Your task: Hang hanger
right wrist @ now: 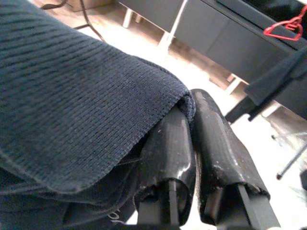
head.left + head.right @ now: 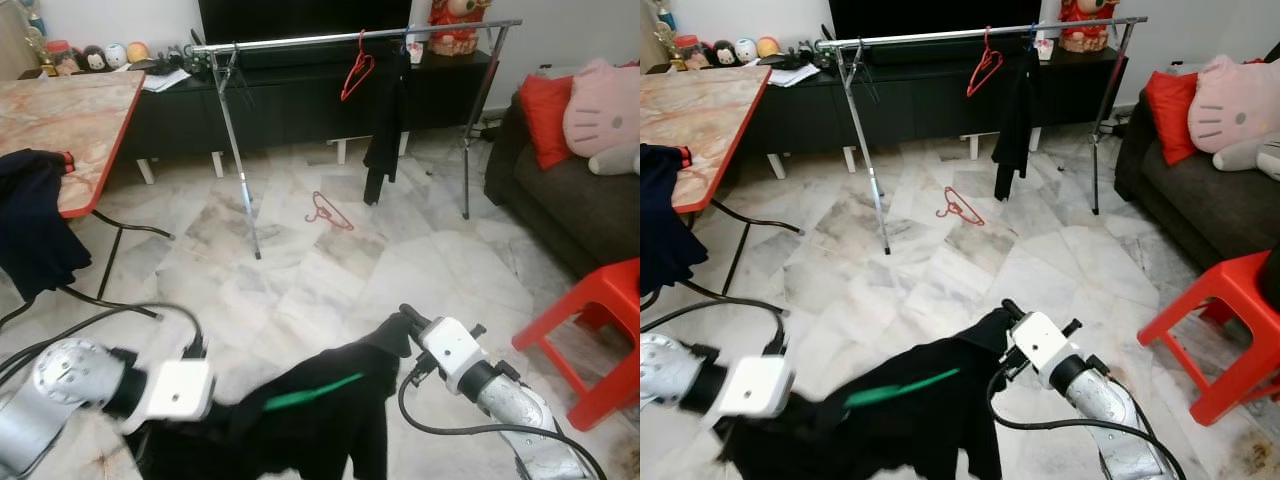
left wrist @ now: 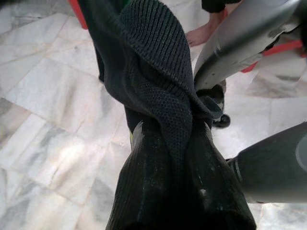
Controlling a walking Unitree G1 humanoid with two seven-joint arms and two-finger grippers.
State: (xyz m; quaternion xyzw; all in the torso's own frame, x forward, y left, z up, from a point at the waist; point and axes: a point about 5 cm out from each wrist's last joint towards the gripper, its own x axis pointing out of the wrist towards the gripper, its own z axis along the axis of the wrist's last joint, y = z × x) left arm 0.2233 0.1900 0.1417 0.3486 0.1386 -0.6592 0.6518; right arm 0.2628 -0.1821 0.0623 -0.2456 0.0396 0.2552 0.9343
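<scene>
A black knitted garment [image 2: 320, 415] with a green stripe on it hangs low between my two arms, near the floor. My left gripper [image 3: 170, 136] is shut on a bunched fold of the garment. My right gripper [image 2: 407, 321] is shut on the garment's other edge, with the cloth pinched at its fingertips [image 1: 178, 125]. Across the room stands a metal clothes rail [image 2: 330, 39]. It carries a red hanger [image 2: 357, 68] and a hung black garment [image 2: 385, 125]. Another red hanger [image 2: 328, 212] lies on the floor under the rail.
A marble-topped table [image 2: 75, 115] with dark cloth [image 2: 35, 225] draped over it stands at the left, with its black metal legs showing beneath it. A dark sofa [image 2: 575, 205] and a red plastic stool [image 2: 600, 320] are on the right. A person's bare foot [image 3: 206, 33] is nearby.
</scene>
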